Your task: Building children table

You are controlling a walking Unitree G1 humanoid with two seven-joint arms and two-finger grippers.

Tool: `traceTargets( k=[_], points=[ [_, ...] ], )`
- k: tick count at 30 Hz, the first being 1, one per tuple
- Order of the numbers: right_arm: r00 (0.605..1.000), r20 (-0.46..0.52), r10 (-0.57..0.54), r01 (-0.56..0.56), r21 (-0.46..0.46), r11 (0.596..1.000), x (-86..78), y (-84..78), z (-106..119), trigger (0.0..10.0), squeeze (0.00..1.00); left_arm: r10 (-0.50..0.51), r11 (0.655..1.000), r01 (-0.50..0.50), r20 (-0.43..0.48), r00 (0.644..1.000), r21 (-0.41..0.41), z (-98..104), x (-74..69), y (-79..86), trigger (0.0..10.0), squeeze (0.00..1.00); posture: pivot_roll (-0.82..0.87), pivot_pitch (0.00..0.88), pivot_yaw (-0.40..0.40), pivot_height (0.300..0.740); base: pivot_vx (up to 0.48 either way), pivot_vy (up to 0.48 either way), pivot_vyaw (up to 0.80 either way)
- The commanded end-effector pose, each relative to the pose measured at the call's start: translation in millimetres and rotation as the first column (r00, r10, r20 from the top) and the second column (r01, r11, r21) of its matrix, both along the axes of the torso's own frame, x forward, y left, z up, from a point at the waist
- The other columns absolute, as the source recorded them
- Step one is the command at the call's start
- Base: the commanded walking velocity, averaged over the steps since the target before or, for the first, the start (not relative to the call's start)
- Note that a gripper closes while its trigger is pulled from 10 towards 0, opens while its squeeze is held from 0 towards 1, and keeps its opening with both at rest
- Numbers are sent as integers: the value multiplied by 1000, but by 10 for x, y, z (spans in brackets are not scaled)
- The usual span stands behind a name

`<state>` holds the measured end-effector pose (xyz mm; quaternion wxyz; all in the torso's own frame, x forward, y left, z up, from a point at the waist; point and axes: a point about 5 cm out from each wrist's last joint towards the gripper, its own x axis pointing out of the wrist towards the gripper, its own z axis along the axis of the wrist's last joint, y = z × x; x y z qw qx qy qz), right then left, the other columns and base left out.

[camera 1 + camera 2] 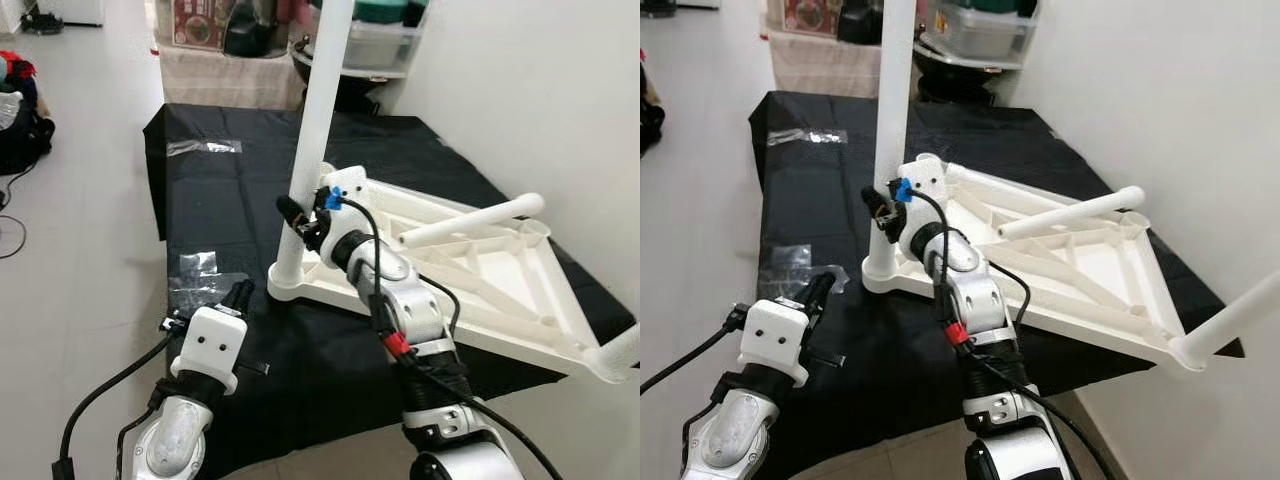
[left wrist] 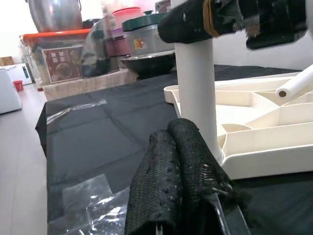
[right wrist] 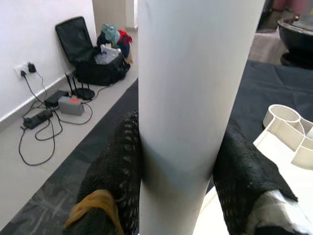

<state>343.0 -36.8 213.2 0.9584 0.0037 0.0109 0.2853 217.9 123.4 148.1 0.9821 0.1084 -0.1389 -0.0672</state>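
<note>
right end effector (image 1: 883, 212) clamping upright table leg (image 1: 891, 120)

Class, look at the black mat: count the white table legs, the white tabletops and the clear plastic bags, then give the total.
white table legs: 3
white tabletop: 1
clear plastic bags: 2
Total: 6

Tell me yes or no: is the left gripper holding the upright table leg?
No: the left gripper hangs shut beside it, while the right gripper clamps the upright table leg.
</note>
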Motion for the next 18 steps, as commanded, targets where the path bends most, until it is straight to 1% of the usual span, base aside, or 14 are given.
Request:
traceTargets(
  k=[1,3,4,6,8,9,10,11,12,14,15,16,17,18],
  points=[
    [989,-94,117,-110,85,990,-225,528,-107,10000,0,0,1000,0,-2,1000,8,-36,12,10,10000,0,80,0,-192,740,0,0,0],
    [983,-84,165,-152,149,977,-235,535,-57,10000,0,1,1000,-1,-2,1000,5,-49,28,30,10000,0,76,0,-188,740,0,0,0],
    [976,-55,209,-197,175,965,-236,507,-18,10000,1000,1,1000,-1,-9,1000,0,-57,41,38,10000,0,67,0,-179,740,0,0,0],
    [976,-55,209,-197,175,965,-236,507,-18,10000,1000,1,1000,-1,-9,1000,0,-57,41,38,10000,0,67,0,-179,740,0,0,0],
    [960,27,280,-278,234,932,-195,345,47,10000,1000,1,1000,-2,-23,1000,-13,-75,89,58,10000,0,61,0,-178,740,0,0,0],
    [960,27,280,-278,234,932,-195,345,47,10000,1000,1,1000,-2,-23,1000,-13,-75,89,58,10000,0,61,0,-178,740,0,0,0],
    [946,62,319,-324,248,913,-186,248,61,10000,1000,5,1000,-6,-25,1000,-26,-77,113,67,10000,0,62,0,-180,740,0,0,0],
    [946,62,319,-324,248,913,-186,248,61,10000,1000,5,1000,-6,-25,1000,-26,-77,113,67,10000,0,62,0,-180,740,0,0,0],
    [939,89,332,-344,231,910,-168,108,61,10000,1000,10,999,-12,-33,999,-45,-75,140,79,10000,0,61,0,-183,740,0,0,0],
    [926,93,366,-377,188,907,-178,-250,20,10000,1000,37,996,-41,-44,998,-85,-76,190,117,10000,0,43,0,-178,740,0,0,0],
    [924,91,371,-381,168,909,-187,-368,5,10000,1000,47,994,-52,-49,998,-99,-78,206,133,10000,0,39,0,-176,740,0,0,0],
    [919,86,383,-392,137,910,-216,-475,-23,10000,1000,53,993,-58,-52,997,-103,-78,218,148,10000,0,28,0,-169,740,0,0,0],
    [919,86,383,-392,137,910,-216,-475,-23,10000,1000,53,993,-58,-52,997,-103,-78,218,148,10000,0,28,0,-169,740,0,0,0],
    [916,76,394,-400,110,910,-249,-570,-56,10000,1000,55,993,-60,-53,997,-105,-77,230,159,10000,0,20,0,-164,740,0,0,0]
  ],
)
